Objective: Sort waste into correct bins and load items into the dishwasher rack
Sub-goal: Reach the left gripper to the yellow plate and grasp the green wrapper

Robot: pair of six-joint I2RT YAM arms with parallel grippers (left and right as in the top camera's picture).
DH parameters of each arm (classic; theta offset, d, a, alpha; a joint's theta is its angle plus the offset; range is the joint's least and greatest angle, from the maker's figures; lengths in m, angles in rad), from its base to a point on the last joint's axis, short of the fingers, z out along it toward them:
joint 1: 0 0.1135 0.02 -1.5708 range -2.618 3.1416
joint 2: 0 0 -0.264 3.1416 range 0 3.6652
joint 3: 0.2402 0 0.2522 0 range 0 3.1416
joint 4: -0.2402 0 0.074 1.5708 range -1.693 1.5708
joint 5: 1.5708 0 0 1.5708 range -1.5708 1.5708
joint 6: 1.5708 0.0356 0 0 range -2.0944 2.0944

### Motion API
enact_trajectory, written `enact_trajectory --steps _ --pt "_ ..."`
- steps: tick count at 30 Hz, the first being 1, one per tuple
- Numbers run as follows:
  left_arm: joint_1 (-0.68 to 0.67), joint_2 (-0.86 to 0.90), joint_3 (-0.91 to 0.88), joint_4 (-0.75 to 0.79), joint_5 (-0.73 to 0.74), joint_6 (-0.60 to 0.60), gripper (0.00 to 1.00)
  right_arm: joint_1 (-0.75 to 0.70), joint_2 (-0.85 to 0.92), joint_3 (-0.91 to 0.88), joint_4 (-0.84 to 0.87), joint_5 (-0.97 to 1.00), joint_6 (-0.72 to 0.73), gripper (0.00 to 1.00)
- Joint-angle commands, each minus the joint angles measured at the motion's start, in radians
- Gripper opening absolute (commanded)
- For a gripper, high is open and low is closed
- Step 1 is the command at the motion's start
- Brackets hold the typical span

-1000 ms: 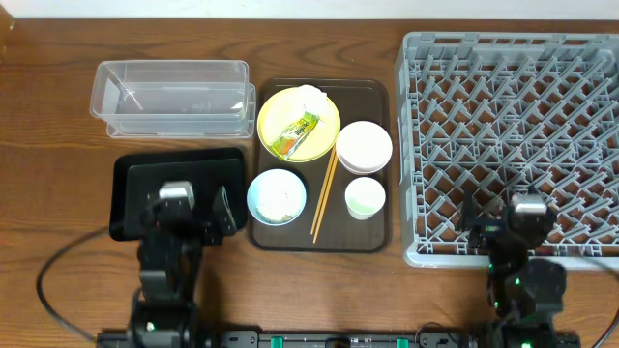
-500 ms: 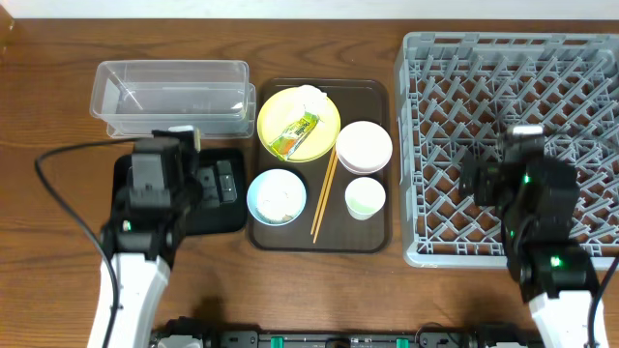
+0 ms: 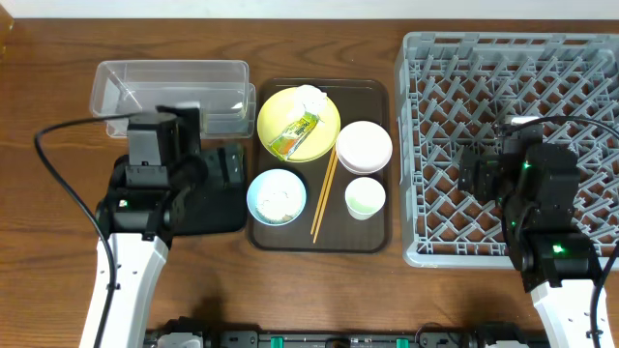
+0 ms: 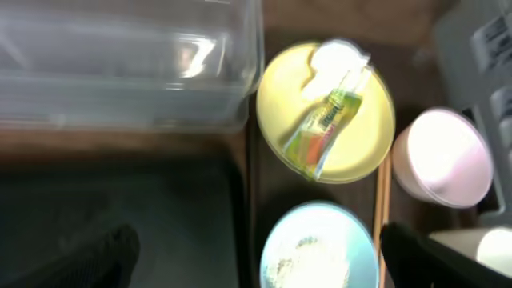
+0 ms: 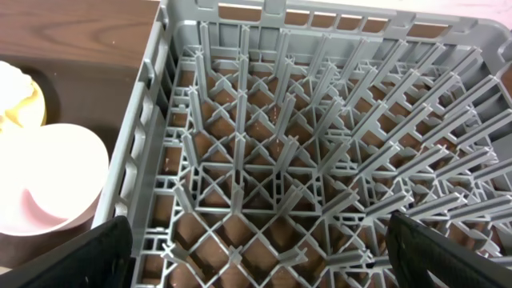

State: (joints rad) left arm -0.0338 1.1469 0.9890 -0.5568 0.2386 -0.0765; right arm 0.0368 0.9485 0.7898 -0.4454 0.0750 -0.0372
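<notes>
Serving tray [image 3: 372,97] (dishes [image 3: 364,145] aboard) lies between bins [image 3: 169,92] and rack [image 3: 513,77].

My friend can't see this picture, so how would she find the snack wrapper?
Find the dark brown tray left of the big grey rack. A yellow plate sits at its far left corner, and the wrapper lies on it. It is the long green-yellow strip, unlike the crumpled white tissue beside it.

We see a brown wooden table [image 3: 58,39] filling nearly the whole overhead view, its grain running left to right. Along its far edge lies a pale, plain strip [image 3: 193,8]; wall or floor, we cannot tell. The light falls soft and even on the wood
</notes>
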Motion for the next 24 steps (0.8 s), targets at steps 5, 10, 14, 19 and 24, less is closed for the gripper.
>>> enact_trajectory --steps 5,10,14,19,24 --pt "-0.052 0.190 0.186 0.060 -0.024 0.104 0.99 0.010 -0.002 0.023 0.000 -0.008 0.006 0.99" --pt "-0.128 0.351 0.298 0.092 -0.031 0.246 0.99 0.010 -0.002 0.023 0.000 -0.008 0.006 0.99" --pt "-0.183 0.461 0.309 0.155 -0.057 0.253 1.00 0.010 -0.002 0.023 -0.001 -0.008 0.006 0.99" --pt "-0.235 0.584 0.309 0.215 -0.057 0.253 1.00 0.010 -0.002 0.023 0.000 -0.008 0.006 0.98" --pt "-0.277 0.695 0.309 0.246 -0.057 0.252 1.00 0.010 -0.002 0.023 0.000 -0.008 0.006 0.99"
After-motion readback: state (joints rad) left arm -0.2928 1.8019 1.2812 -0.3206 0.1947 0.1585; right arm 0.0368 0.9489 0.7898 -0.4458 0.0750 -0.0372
